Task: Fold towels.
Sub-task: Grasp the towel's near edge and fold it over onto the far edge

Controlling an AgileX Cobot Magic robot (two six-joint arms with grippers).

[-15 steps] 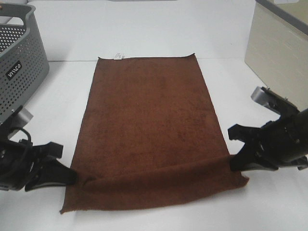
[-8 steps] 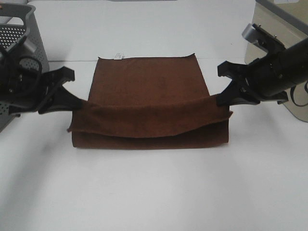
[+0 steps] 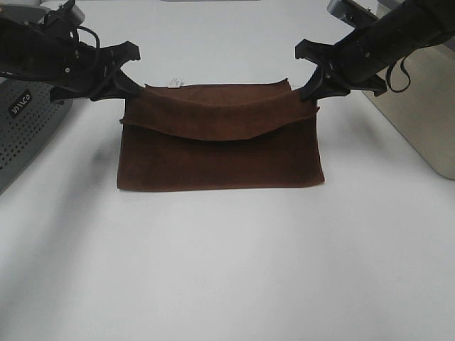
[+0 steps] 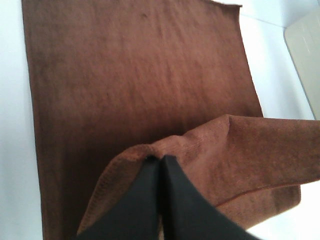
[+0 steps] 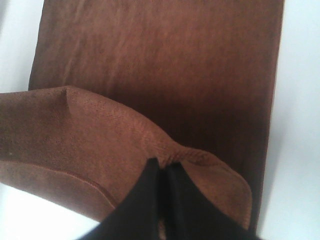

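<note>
The dark reddish-brown towel lies on the white table, doubled over toward the far side. Its small white tag shows at the far edge. My left gripper is shut on the towel's lifted left corner, near the far left edge. My right gripper is shut on the lifted right corner, near the far right edge. The carried edge sags between them. In the left wrist view the black fingers pinch a towel fold. In the right wrist view the fingers pinch a fold too.
A grey perforated basket stands at the left edge of the table. A beige box stands at the right edge, close behind my right arm. White table spreads in front of the towel.
Both grippers have carried the towel's near edge up and away, from the near side across to the far edge. The towel went from flat to folded over.
</note>
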